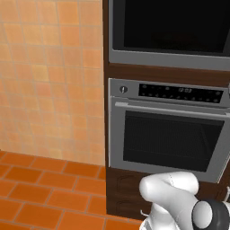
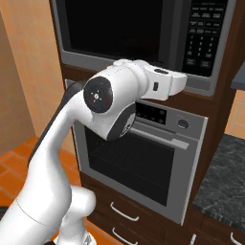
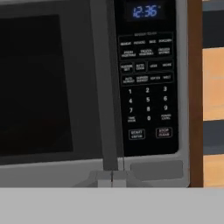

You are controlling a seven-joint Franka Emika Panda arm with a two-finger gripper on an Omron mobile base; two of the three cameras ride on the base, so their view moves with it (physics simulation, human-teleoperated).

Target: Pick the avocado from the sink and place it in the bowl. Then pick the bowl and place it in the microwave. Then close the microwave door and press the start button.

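Black-glass microwave door point(image 3: 39, 87) shut flat, long axis level; gripper point(image 3: 112, 177) closed

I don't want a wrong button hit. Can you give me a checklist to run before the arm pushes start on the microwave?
1. Microwave door shut: ok, it looks flush with the frame.
2. Start button in sight: ok, bottom row of the keypad, left of stop.
3. Pincer shut for poking: ok.
4. Pincer lined up with start: not ok, it sits below and left of it, near the door edge.
5. Bowl inside: cannot tell, glass too dark.
6. Display lit: ok.
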